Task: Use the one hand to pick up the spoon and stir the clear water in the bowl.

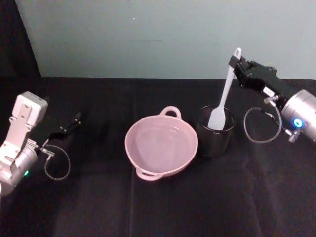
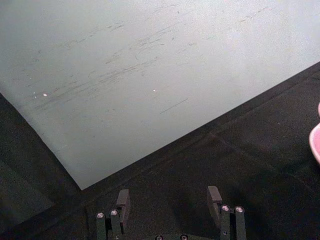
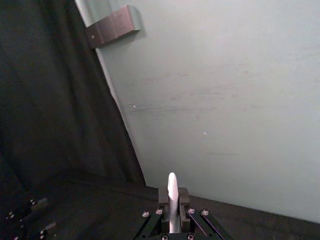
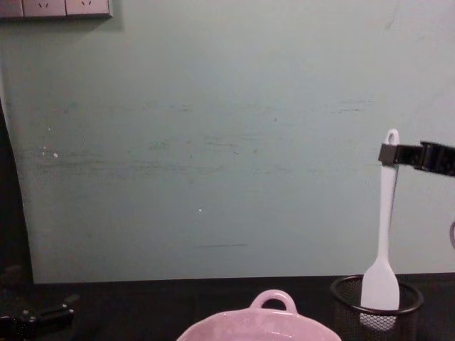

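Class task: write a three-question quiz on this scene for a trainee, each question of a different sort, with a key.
1. True or false: the left gripper is open, away from the bowl.
2. The spoon's blade sits: A in the bowl; B in the mesh cup; C clear of both.
3. Fill in: the right gripper's fingers are shut on the spoon's ____.
Key: 1 true; 2 B; 3 handle.

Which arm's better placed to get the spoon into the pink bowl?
Right. The right gripper is shut on the spoon near its handle end, blade in the mesh cup beside the bowl. The left gripper sits open at the far left.
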Motion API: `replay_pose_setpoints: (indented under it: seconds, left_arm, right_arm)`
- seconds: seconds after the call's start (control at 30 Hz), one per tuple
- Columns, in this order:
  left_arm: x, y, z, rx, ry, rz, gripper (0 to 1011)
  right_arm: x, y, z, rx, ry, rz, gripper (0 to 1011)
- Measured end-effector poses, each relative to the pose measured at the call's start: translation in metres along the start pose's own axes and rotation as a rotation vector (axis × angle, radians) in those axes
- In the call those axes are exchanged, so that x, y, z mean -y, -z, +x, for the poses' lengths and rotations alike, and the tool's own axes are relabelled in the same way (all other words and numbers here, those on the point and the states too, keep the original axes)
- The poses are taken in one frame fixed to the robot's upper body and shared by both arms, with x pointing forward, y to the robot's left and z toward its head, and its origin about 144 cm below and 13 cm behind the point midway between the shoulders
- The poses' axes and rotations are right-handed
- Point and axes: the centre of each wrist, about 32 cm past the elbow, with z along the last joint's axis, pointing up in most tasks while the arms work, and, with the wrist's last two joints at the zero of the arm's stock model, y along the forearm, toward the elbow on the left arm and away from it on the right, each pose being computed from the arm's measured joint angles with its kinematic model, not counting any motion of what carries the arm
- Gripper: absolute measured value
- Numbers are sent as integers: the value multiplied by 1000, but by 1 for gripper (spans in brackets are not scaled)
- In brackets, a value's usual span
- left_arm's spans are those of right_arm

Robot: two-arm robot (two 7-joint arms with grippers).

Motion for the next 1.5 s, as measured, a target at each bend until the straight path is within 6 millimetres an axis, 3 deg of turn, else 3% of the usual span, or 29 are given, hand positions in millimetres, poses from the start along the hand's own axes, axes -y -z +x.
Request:
replay_pose_setpoints:
  seconds: [0.27,0.43,1.3,1.5]
  left_arm:
    - [0,0,0,0,0,0,1011]
    - [0,0,0,0,0,0,1011]
    - [0,0,0,0,0,0,1011]
    - [0,0,0,0,0,0,1011]
  right_arm:
    - [-4,-32,-6,82,-46,-8,114]
    - [-5,-41,-8,107,-59,1,114]
    - [-5,-39,-7,101,-57,4,114]
    - [-16,-40,-23,104,-117,29,114]
